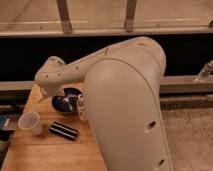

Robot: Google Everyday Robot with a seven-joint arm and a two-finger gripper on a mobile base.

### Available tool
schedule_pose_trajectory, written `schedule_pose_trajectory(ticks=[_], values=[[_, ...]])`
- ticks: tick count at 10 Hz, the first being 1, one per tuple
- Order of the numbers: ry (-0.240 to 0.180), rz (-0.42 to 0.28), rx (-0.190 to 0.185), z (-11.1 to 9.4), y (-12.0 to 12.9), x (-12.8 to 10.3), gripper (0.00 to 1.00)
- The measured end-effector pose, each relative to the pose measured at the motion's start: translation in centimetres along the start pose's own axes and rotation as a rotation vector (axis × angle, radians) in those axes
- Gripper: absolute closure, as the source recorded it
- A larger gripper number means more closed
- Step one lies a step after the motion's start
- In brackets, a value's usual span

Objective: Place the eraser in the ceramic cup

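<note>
A: The frame is filled by the arm [125, 110], folded back on itself so that the pincer [79, 104] is held low over the wooden table [45, 157]. Most of the pincer is seen to the left of the big link.

B: Agreed. Its jaws are taken to be standing apart, with nothing clamped, though little of them can be made out. The dark bowl [64, 100] is seen just beside it on the picture's right. Whether they touch cannot be told.

A: And the ceramic cup [30, 122]?

B: It is found to the picture's left of the pincer and nearer the camera. It is upright with its mouth open upward, so a drop from above is allowed.

A: The eraser [63, 131] is laid flat on the wood, below the pincer in the picture and apart from both pincer and cup. Its long sides are left free, so a grasp across the narrow width is judged likely.

B: The pick has not been made, then. Room?

A: Bare wood is shown all round the eraser. The cup, though, is set close to the table's left edge, and the bowl's rim is near the way down, so a nudge of either is to be guarded against. The table's right side is masked by the arm.
</note>
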Motion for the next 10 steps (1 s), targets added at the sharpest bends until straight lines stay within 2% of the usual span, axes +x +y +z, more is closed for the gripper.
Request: schedule_pose_trajectory(ticks=[2,4,5,10], values=[[0.100,-0.093,0.021,1.9,1.7,0.7,0.29],[0.197,-0.170,0.040,3.4,3.1,2.6,0.29],[0.220,-0.181,0.044,3.3,3.0,3.5,0.29],[0.217,-0.124,0.066,1.3,0.8,7.4,0.29]])
